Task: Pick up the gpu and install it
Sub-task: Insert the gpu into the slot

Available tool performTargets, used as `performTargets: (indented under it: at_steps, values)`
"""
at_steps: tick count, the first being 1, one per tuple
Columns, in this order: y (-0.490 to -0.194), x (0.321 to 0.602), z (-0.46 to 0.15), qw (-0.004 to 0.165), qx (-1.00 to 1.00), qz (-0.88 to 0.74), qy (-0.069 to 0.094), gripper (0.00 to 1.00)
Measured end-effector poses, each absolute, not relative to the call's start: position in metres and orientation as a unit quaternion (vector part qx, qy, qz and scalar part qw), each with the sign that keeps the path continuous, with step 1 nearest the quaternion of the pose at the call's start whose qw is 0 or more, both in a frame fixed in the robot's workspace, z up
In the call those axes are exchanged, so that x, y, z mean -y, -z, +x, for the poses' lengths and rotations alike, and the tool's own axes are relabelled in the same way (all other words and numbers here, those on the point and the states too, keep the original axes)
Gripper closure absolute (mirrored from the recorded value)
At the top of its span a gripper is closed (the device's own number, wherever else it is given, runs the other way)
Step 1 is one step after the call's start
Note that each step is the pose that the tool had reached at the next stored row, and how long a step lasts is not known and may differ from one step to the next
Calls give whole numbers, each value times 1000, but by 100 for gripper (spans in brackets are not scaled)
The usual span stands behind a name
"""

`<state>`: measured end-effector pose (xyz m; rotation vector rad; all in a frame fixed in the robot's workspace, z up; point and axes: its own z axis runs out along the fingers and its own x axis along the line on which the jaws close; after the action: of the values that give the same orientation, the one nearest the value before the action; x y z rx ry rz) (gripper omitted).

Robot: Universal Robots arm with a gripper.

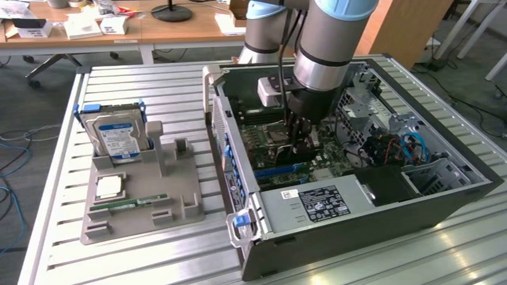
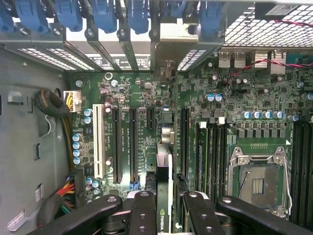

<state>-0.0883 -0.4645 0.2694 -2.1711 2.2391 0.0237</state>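
- The gripper [image 2: 168, 218], its jaws partly closed, clamps the gpu [image 2: 163, 181] by its upper edge.
- The card stands on edge just beside the CPU socket [image 2: 258, 183], among the expansion slots.
- Farther from the socket, the card's metal bracket [image 2: 168, 46] reaches the case's rear openings.
- Insertion appears to be in hand, though I cannot tell whether the card is seated. Seating calls for a straight press with the card's edge in line with the slot.

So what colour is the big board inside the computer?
Dark green. The board shows best in the wrist view.
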Motion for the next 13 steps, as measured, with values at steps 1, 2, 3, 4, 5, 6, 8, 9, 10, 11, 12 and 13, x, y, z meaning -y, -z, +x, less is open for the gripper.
performTargets:
  at_steps: [1, 2, 3, 4, 5, 6, 8, 9, 10, 11, 12, 13]
  values:
    - [-269, 464, -89, 12, -718, -696, -7, 74]
    - [-269, 464, -89, 12, -718, -696, -7, 74]
    - [-269, 464, -90, 12, -718, -696, -7, 74]
    - [-269, 464, -90, 12, -717, -696, -6, 74]
    - [-269, 464, -90, 13, -717, -697, -6, 74]
    - [-269, 464, -90, 13, -717, -697, -6, 74]
    - [-269, 464, -91, 13, -717, -697, -6, 74]
    - [-269, 463, -91, 14, -717, -697, -5, 74]
    - [-269, 463, -91, 14, -717, -697, -5, 74]
    - [-268, 462, -91, 14, -717, -697, -5, 74]
    - [-268, 462, -91, 14, -717, -697, -5, 74]
    - [-268, 462, -91, 14, -717, -697, -5, 74]
